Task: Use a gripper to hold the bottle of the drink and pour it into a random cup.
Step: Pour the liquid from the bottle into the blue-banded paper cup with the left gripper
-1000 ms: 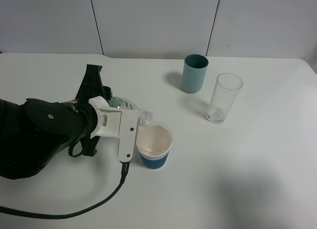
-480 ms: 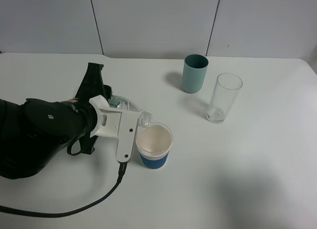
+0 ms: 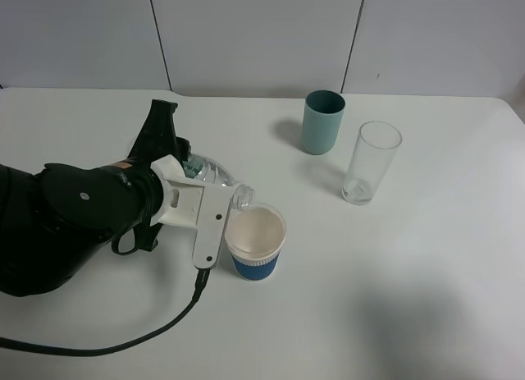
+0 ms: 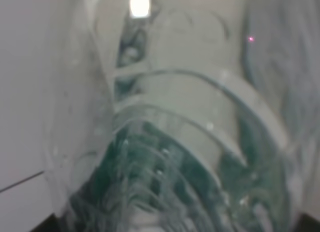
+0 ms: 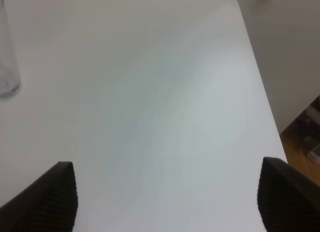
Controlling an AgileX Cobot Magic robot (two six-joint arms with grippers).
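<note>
Above white table (image 3: 426, 298), gripped bottle (image 3: 215, 176); grey wall (image 3: 254, 35) behind.

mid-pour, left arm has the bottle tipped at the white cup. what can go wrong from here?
1. The bottle has its mouth over the near rim of the cup, not its centre; liquid may hit the rim or run onto the table.
2. The left gripper has its white jaw right beside the cup wall; more tilt could nudge or tip the cup.
3. The left wrist view shows only the blurred bottle, so it cannot confirm aim.
</note>
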